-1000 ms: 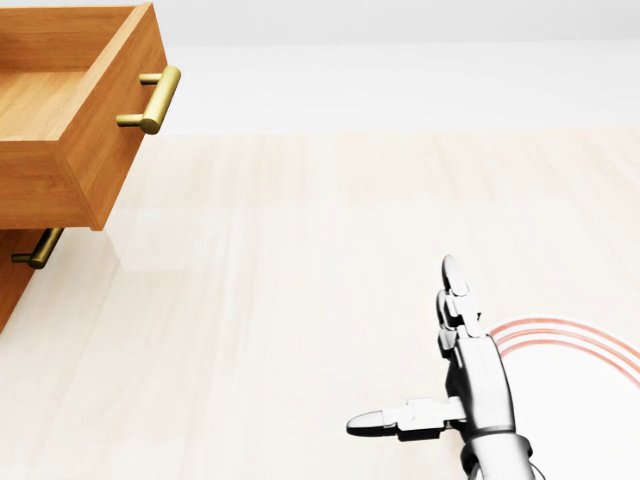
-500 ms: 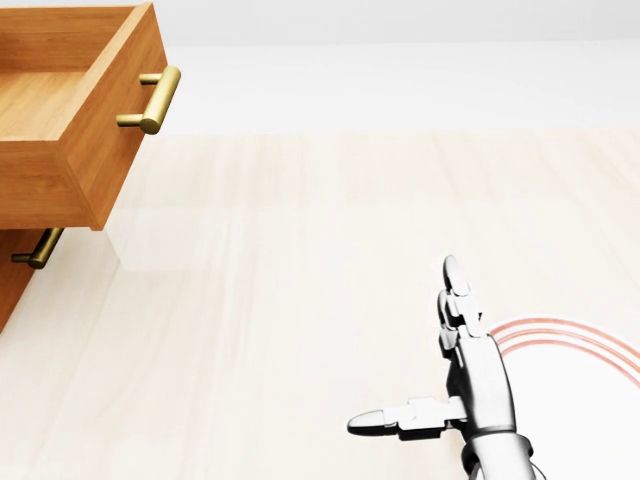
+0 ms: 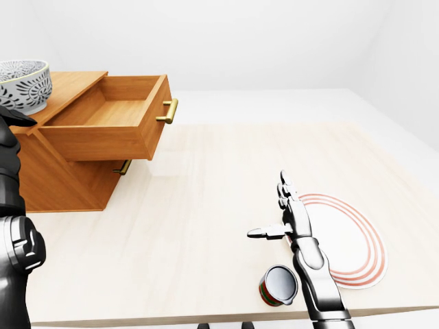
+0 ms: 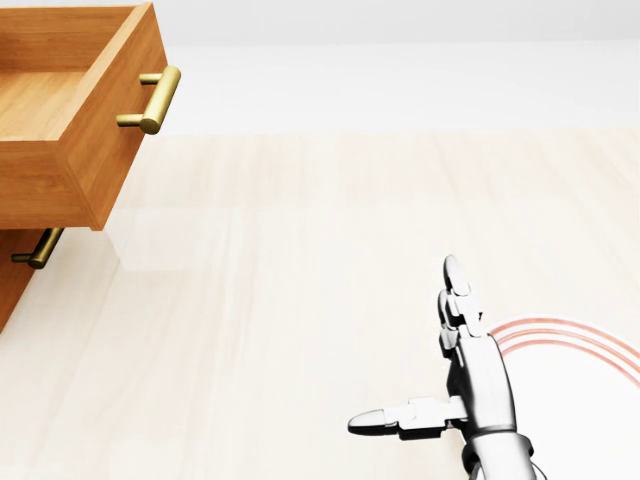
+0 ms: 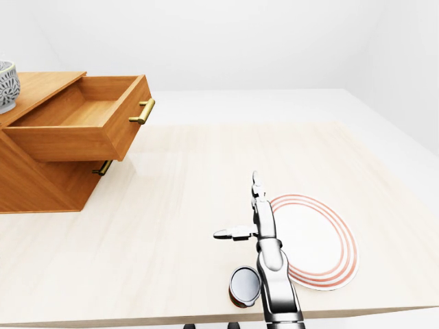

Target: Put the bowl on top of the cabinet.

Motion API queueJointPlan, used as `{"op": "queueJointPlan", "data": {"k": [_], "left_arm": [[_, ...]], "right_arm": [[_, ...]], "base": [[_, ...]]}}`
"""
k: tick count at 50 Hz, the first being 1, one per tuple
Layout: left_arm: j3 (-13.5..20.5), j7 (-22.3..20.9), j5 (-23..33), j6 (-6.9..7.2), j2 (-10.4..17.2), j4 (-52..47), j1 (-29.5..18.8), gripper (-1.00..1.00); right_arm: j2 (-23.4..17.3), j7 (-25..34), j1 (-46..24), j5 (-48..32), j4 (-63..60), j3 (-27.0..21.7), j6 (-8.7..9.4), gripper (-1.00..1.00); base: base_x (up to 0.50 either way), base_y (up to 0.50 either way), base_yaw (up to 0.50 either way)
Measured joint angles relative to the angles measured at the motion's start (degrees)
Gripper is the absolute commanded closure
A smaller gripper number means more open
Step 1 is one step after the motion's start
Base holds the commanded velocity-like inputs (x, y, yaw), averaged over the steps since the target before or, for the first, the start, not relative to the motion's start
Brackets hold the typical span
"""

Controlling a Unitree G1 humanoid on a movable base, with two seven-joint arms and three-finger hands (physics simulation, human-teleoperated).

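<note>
The robot's silver right hand (image 3: 291,218) hangs over the pale wooden tabletop (image 3: 206,205), near the bottom edge on the right side. Its fingers are spread apart, with the thumb sticking out to the left, and it holds nothing. Just beside it, toward the right edge of the tabletop, lies a flat white plate with red rings (image 3: 350,240). Right under its wrist, near the bottom edge, a small red and green can (image 3: 278,285) stands upright with the shiny end facing up.

The white patterned bowl (image 3: 22,83) is far from this hand. It sits up at the far left corner, on the flat top of the brown wooden cabinet (image 3: 65,185), close to the top's left end. The cabinet's upper drawer (image 3: 110,127) is pulled out, and its gold handle (image 3: 168,111) points toward the middle of the tabletop.

The robot's dark left arm (image 3: 15,233) rises along the left edge of the left-eye view, just under the bowl. The left hand cannot be made out, so I cannot tell if it is apart or together, or touching the bowl.

The bowl lies up and to the left of the right hand, well apart from it, and the left arm is much nearer. The bowl looks already set on the cabinet, so the job seems about done.
</note>
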Motion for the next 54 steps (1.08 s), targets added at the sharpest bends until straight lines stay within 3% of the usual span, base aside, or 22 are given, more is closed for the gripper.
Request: {"op": "queueJointPlan", "data": {"k": [9,16,21,30,40,54], "left_arm": [[0.2,0.0,-0.7,0.0,-0.1,-1.8,1.4,-1.0],[1.4,0.0,-3.7,0.0,-1.9,-9.6,4.1,-1.0],[3.8,0.0,-7.7,0.0,-4.2,-23.0,8.6,-1.0],[7.4,-0.4,-14.4,0.0,-10.8,-53.5,18.5,-1.0],[10.4,-6.3,-20.4,0.0,-17.5,-86.3,27.2,-1.0],[11.6,-13.2,-24.0,0.0,-24.4,-113.4,35.7,-1.0]], "right_arm": [[0.0,0.0,0.0,-0.1,0.1,0.0,-0.01,-1.0],[0.0,-0.1,0.0,-0.1,0.3,0.1,-0.16,-1.0],[0.0,-0.1,0.1,-0.2,0.1,0.1,-0.16,-1.0],[0.0,0.0,0.2,-0.2,0.2,0.2,-0.36,-1.0],[0.0,0.0,0.3,-0.2,0.0,0.2,-0.33,-1.0],[0.1,0.1,0.4,-0.3,-0.2,0.3,-0.35,-1.0]], "base": [[0.0,0.0,0.0],[0.0,0.0,0.0],[0.0,0.0,0.0],[0.0,0.0,0.0],[0.0,0.0,0.0],[0.0,0.0,0.0]]}}
